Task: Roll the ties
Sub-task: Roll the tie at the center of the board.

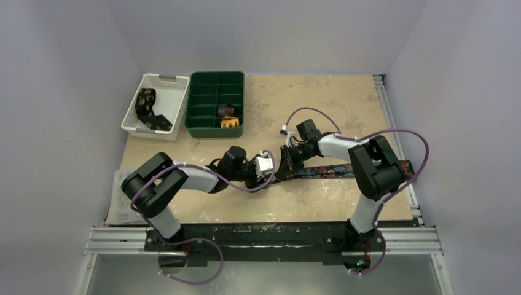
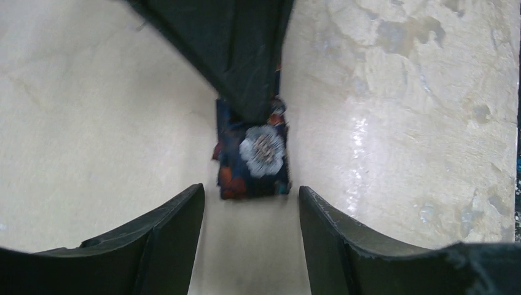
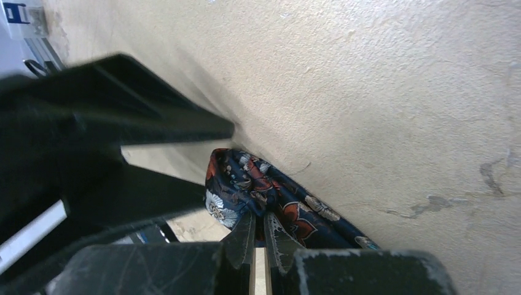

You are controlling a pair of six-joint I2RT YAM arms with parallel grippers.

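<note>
A dark navy tie (image 1: 332, 171) with a flower print lies flat across the table's right half. Its left end is folded into a small wad (image 2: 255, 153). My right gripper (image 3: 258, 214) is shut on that wad (image 3: 246, 178), pinching a fold of the cloth. It comes down from the top of the left wrist view as dark fingers (image 2: 239, 55). My left gripper (image 2: 250, 192) is open just short of the wad, with nothing between its fingers. The two grippers, left (image 1: 271, 173) and right (image 1: 287, 160), meet at the table's middle.
A white basket (image 1: 175, 104) at the back left holds a black-and-gold tie (image 1: 147, 110). Beside it, a green divided tray (image 1: 206, 92) holds two rolled ties (image 1: 228, 117). Purple cables loop off both arms. A metal rail runs along the table's right edge (image 1: 393, 123).
</note>
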